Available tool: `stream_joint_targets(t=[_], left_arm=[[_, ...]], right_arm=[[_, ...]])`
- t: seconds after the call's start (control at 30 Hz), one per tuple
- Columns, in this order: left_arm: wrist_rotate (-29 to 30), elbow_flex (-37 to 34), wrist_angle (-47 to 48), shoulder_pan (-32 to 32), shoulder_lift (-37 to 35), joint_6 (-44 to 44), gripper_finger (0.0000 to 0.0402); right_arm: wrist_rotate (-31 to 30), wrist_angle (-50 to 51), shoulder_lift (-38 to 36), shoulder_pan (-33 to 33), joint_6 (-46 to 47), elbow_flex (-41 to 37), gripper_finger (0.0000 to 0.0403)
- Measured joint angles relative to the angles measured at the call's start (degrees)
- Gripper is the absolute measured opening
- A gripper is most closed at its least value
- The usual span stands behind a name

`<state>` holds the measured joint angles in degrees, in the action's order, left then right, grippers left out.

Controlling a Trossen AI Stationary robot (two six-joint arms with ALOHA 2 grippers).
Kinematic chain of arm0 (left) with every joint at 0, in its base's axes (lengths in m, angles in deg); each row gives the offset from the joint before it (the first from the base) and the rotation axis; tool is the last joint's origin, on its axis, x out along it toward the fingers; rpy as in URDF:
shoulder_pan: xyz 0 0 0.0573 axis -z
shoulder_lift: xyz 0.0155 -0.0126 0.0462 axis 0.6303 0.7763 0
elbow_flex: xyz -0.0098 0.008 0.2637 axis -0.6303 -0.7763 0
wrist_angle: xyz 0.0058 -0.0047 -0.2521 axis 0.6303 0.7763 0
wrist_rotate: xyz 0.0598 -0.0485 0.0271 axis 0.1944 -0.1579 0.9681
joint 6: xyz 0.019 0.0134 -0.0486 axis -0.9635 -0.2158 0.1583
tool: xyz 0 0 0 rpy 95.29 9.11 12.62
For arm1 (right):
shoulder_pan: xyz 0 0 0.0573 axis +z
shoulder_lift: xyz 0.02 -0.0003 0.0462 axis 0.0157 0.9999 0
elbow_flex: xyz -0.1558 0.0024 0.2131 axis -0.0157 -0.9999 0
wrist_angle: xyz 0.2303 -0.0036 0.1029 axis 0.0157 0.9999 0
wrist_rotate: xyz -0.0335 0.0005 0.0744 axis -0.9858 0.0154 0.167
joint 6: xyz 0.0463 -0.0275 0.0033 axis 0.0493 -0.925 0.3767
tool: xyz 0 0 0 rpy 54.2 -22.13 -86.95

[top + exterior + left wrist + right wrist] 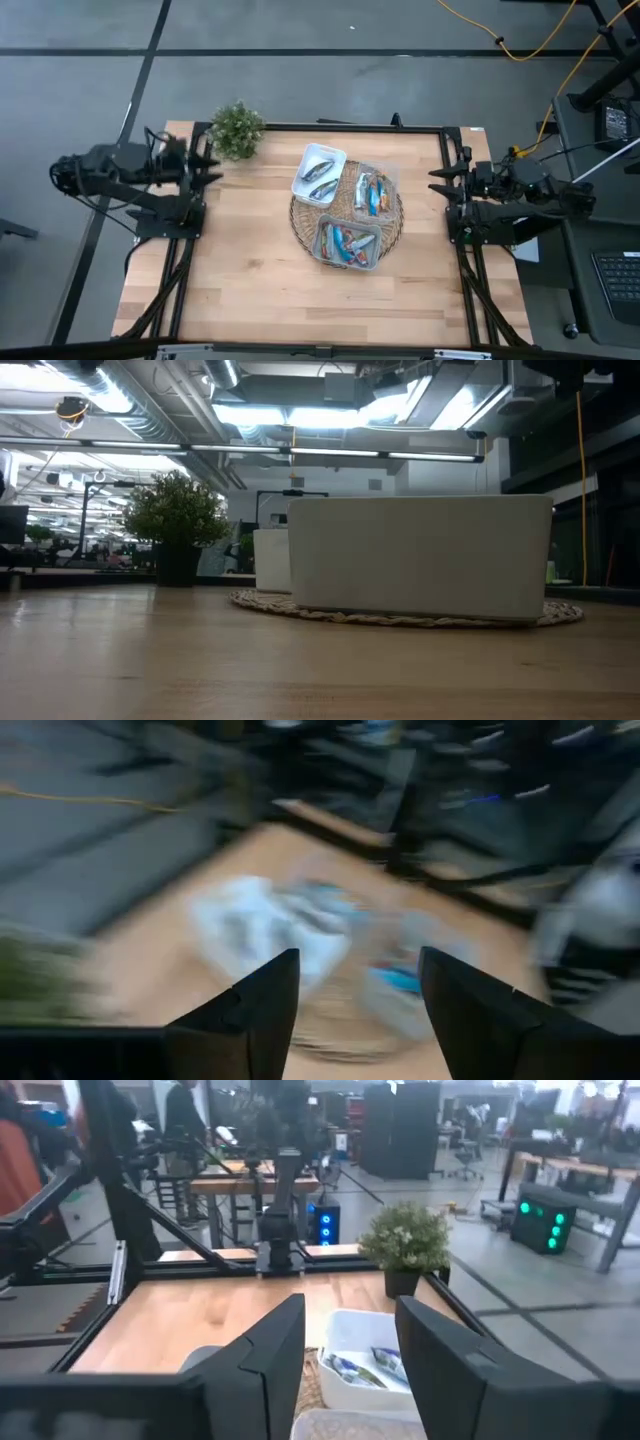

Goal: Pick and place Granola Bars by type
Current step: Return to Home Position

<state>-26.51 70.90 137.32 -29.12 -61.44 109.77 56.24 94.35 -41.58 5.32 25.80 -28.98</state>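
1. Looks pretty much done imo: no small shiny-wrapped granola bars (320, 178) are lying loose on the pale wooden worktop (240, 260). Every one I can spot is in a bin.
2. The bins sit on a round woven mat (300, 222), between the two pincers and well apart from both. The white rectangular plastic bin (305, 160) is nearer the left pincer (212, 165). One of the two greyish see-through bins (385, 172) is nearer the right pincer (438, 181), and the other is roughly midway.
3. The bars in the white bin look blue and silvery. The greyish bins show blue mixed with orange-red, too small to check the sorting.
4. The left pincer is at its worktop edge, partly open and empty, with a small potted green plant (238, 128) just beside it.
5. The right pincer is at the opposite edge, also partly open and holding nothing.
6. I'd guess all that's left is parking the arms.
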Motion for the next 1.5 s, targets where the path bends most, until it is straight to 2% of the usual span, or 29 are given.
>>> stream_joint_targets(t=[0.13, 0.3, 0.47, 0.6, 0.77, 1.0, 1.07, 1.2, 1.27, 1.4, 1.5], left_arm=[[-14.1, -16.4, -16.7, 0.0, -10.3, 2.9, 0.0197], [-23.3, -31.6, -34.6, -0.3, -13.1, 5.1, 0.0198], [-28.6, -41.3, -44.4, -3.7, -12.7, 6.4, 0.0195], [-32.3, -48.4, -52.8, -9.2, -12.8, 6.1, 0.0196], [-40.7, -52.4, -59.4, -16.3, -12.9, 6.0, 0.0197], [-26.9, -52.4, -56.4, -21.2, -12.7, -6.2, 0.0196], [-26.0, -52.4, -53.8, -21.8, -12.7, -9.8, 0.0197], [-24.2, -52.4, -46.8, -21.9, -12.7, -16.3, 0.0196], [-22.1, -52.4, -45.2, -21.9, -12.7, -17.2, 0.0194], [-18.7, -52.4, -44.6, -21.9, -12.7, -19.7, 0.0196], [-16.1, -52.4, -44.7, -21.9, -12.7, -21.5, 0.0197]], right_arm=[[-0.7, 1.9, 0.1, 0.0, 2.0, 0.0, 0.016], [-0.7, 4.4, 0.1, 0.0, 3.8, 0.0, 0.016], [-0.8, 8.8, 0.1, 0.0, 4.0, 0.0, 0.016], [-0.4, 11.5, 0.1, 0.0, 8.9, 0.0, 0.016], [-0.2, 11.7, 0.1, 0.0, 7.8, 0.0, 0.016], [0.2, 11.5, 0.3, 0.0, 5.3, 0.0, 0.016], [3.1, 10.4, 0.4, 0.0, 3.2, 0.0, 0.016], [12.6, 7.3, 0.5, 0.0, -5.3, 0.0, 0.016], [14.5, 5.6, 0.5, 0.0, -7.8, 0.0, 0.016], [9.3, 4.8, 0.5, 0.0, -6.8, -0.4, 0.016], [6.6, -5.6, 0.0, 0.0, -7.6, -5.6, 0.016]])
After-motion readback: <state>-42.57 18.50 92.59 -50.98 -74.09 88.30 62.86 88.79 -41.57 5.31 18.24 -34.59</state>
